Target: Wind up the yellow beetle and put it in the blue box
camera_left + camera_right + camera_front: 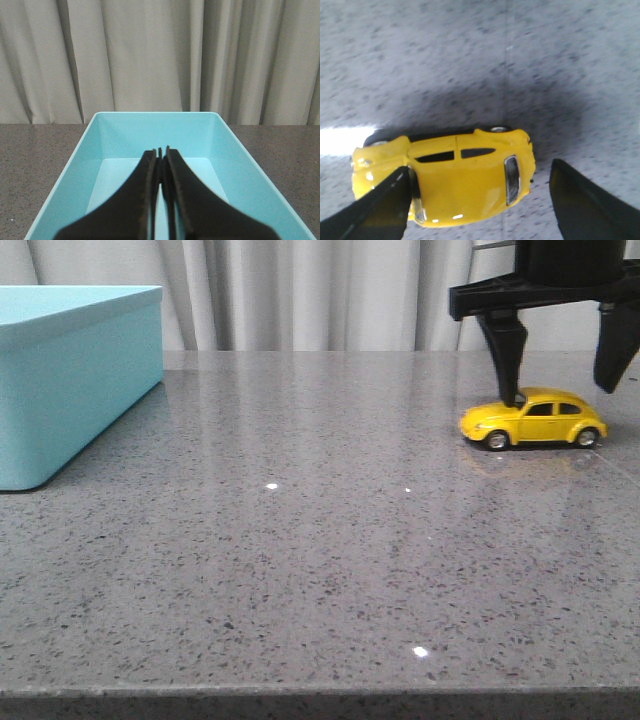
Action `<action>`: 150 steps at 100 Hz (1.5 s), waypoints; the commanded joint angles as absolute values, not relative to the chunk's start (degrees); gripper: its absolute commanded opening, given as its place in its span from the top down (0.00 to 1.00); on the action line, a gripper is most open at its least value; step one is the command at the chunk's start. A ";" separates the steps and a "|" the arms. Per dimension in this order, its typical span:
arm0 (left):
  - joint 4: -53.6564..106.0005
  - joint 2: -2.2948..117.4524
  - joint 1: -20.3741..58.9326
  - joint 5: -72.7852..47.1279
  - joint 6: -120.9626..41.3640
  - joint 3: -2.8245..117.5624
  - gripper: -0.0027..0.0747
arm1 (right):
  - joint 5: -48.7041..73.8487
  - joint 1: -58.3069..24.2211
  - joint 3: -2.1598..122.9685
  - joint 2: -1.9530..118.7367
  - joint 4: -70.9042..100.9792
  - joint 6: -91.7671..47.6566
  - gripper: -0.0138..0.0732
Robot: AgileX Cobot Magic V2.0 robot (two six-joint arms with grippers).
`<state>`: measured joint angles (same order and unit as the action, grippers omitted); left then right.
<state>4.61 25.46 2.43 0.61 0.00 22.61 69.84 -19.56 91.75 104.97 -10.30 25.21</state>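
Bare grey tabletop [320, 570] up front. Blue box [70, 380] sits far left, open top; I've parked the left gripper [161, 152] over it, jaws together, idle. Right gripper [560, 370] jaws apart, straddling the yellow beetle [533, 419] at far right, lined up to grab.

Your grey speckled table [300, 570] carries the box [70, 380] at far left and the beetle [534, 419] at far right.
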 commanded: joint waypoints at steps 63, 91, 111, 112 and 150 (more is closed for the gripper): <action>5.08 26.08 2.31 5.50 0.00 24.58 0.99 | 71.42 -17.34 93.08 87.59 -9.43 23.39 0.19; 5.08 26.08 2.31 5.30 0.00 24.58 0.99 | 71.78 -17.34 93.00 84.51 -9.43 22.52 0.19; 5.08 26.08 2.31 5.30 0.00 24.58 0.99 | 72.27 -17.34 93.00 84.51 -9.28 22.52 0.19; 5.08 26.08 2.31 5.18 0.00 24.58 0.99 | 72.27 -17.34 93.00 84.51 -9.28 22.52 0.19; 5.08 30.39 2.31 -4.44 0.00 29.18 0.99 | 71.82 -17.34 93.00 84.51 -9.28 22.34 0.19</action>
<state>4.61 28.04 2.43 -5.24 0.00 25.06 71.48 -17.70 91.75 86.80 -8.54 23.17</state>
